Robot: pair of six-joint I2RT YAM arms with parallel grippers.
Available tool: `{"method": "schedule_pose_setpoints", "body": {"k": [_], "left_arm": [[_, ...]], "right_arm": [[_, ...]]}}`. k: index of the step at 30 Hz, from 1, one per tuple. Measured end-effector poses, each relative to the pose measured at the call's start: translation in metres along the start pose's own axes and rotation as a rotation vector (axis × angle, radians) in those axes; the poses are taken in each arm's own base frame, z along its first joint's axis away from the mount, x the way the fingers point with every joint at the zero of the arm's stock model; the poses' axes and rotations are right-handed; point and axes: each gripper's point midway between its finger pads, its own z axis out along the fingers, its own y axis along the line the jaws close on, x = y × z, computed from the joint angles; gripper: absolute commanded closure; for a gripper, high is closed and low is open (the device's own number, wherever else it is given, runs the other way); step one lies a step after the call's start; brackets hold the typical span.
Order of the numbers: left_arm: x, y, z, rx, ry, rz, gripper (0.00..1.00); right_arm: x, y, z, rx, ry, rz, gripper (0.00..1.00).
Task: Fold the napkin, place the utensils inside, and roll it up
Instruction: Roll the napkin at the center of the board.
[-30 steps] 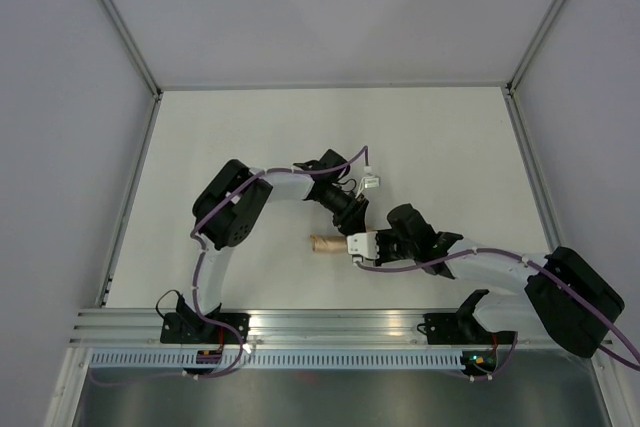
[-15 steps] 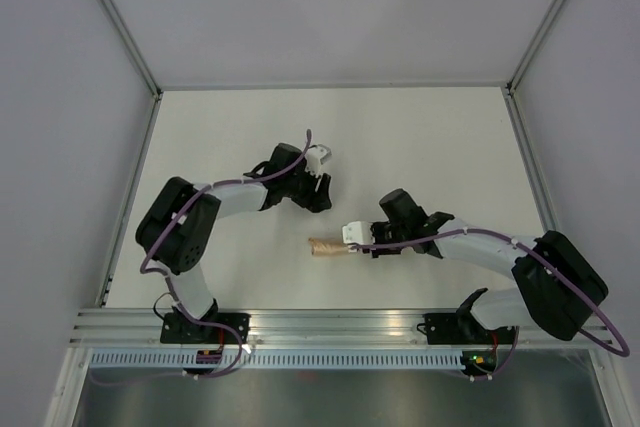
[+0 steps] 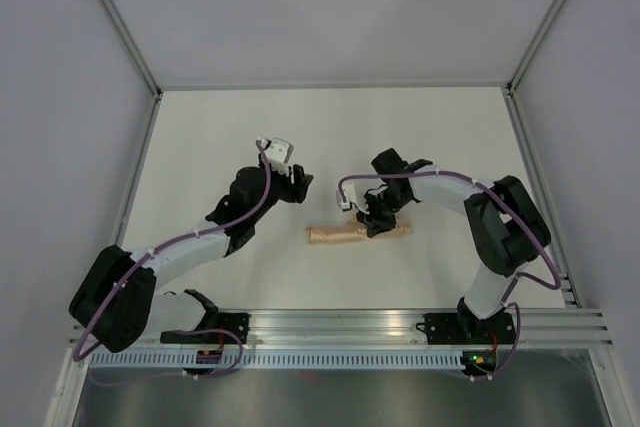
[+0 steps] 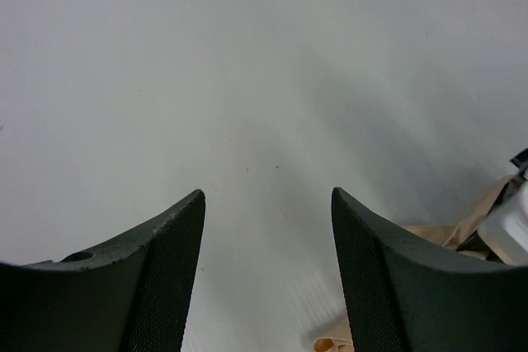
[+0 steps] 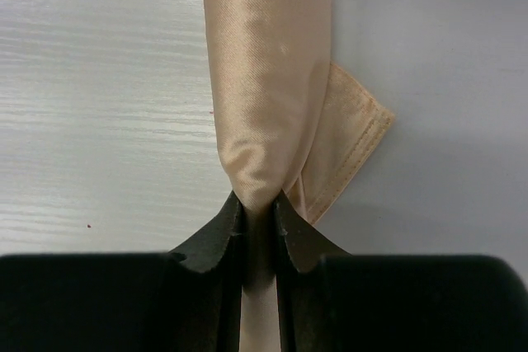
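Top external, left to right. left arm is bolted at the near rail on the left and runs diagonally up and right across the white table. left gripper sits left of centre, up-left of the napkin: near it, but apart, with no contact.

Left wrist view: left gripper is spread wide. Both fingers are dark with textured pads, and bare table shows between them, with an end of the napkin low beside the right finger. Another bit of the napkin shows at the lower right corner of that view, outside the gap.

The napkin is rolled into a slim peach tube lying roughly left-right on the table, about mid-width, nearer the front edge than the back. Its left end is free; its right end sticks out past the right gripper.

right gripper is on the roll from the far side, right of its middle.

Right wrist view: right gripper is pressed together on the napkin. The fingers pinch the fabric to a narrow neck, and the cloth widens again just past the tips. The roll runs straight away to the top edge of the frame. One loose corner with a stitched hem lies flat on the table at the roll's right side in that view.

right arm has its base at the near rail on the right. The lower link goes up, the elbow is far right, and the forearm points back left toward the roll.
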Motion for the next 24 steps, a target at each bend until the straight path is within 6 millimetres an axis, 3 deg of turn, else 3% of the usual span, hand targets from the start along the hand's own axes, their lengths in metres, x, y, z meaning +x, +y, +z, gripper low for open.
{"method": "schedule_pose_setpoints", "body": {"k": [7,14,17,24], "left_arm": [[0.003,-0.041,-0.026,0.065,-0.091,0.148,0.31],[0.009,-0.084,-0.038,0.152,-0.114,0.327,0.29],[0.024,-0.101,-0.038,0.197,-0.079,0.418,0.29],[0.081,-0.143,-0.025,0.319,0.085,0.639,0.28]], "right_arm": [[-0.001,-0.005,0.003,-0.191,-0.005,0.128,0.86],[0.0,-0.007,0.003,-0.29,-0.005,0.211,0.84],[-0.001,-0.007,0.003,-0.317,-0.001,0.234,0.84],[0.0,-0.007,0.003,-0.349,0.001,0.266,0.84]]}}
